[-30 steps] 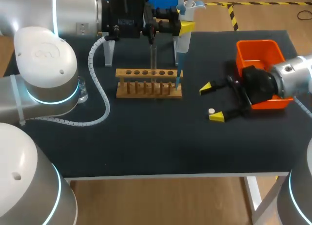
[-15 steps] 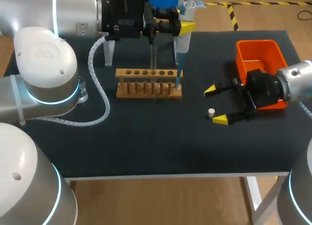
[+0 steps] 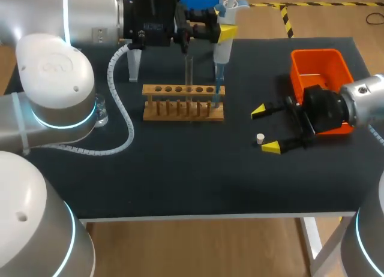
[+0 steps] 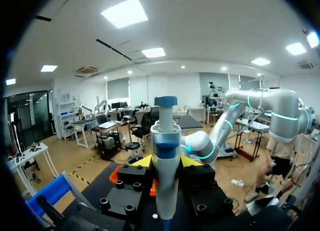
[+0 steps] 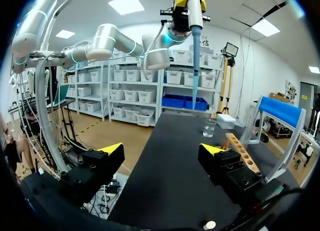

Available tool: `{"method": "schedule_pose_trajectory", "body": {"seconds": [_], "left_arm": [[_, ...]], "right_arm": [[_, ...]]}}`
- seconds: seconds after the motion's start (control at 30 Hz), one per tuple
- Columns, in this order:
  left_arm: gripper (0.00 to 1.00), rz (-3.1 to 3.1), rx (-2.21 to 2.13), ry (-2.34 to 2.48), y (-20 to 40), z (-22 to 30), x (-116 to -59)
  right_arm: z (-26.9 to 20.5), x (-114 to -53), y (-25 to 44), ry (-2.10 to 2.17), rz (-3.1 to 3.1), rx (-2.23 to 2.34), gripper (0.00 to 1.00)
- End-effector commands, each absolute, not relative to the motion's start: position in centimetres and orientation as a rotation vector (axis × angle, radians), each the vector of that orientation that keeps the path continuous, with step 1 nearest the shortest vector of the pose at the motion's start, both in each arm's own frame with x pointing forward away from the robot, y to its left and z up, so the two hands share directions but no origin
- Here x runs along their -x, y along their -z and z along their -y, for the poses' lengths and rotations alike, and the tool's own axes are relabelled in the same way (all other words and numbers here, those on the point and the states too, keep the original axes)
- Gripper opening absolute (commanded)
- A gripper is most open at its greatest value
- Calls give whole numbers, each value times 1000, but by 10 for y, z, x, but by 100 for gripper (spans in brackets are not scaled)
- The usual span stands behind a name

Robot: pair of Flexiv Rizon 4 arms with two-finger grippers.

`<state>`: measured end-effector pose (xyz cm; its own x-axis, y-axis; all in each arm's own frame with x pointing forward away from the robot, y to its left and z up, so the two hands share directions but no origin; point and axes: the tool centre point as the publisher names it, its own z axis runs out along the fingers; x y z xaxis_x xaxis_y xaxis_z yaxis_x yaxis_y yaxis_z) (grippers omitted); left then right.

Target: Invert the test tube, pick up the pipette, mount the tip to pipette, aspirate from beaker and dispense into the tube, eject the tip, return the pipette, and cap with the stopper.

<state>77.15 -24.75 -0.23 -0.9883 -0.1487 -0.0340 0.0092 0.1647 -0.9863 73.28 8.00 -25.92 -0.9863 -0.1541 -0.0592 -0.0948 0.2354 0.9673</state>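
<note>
Standing near the black table's (image 3: 180, 181) far edge, the rack (image 3: 183, 109) is overhung by the pipette (image 3: 223, 49), clamped in the left gripper (image 3: 223, 32); the right gripper (image 3: 263, 128) is spread wide near the stopper (image 3: 260, 137).

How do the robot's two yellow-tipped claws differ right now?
The left gripper is shut on the upright pipette, high by the rack; the right gripper is open, empty, low over the table beside the white stopper. Both have yellow tips.

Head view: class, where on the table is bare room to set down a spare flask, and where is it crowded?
Free: the wide front strip between the rack and the near edge; also between pipette and orange bin. Crowded: around the stopper by the open right gripper.
</note>
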Motion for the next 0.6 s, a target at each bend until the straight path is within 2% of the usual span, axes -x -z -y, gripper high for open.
{"method": "schedule_pose_trajectory", "body": {"seconds": [0.03,0.6], "left_arm": [[0,-2292,163,1928,8,217,-769],[0,-2135,376,1818,44,71,-809]], "right_arm": [[-79,-732,258,1895,2432,-245,100],[-79,-732,258,1895,2432,-245,100]]}}
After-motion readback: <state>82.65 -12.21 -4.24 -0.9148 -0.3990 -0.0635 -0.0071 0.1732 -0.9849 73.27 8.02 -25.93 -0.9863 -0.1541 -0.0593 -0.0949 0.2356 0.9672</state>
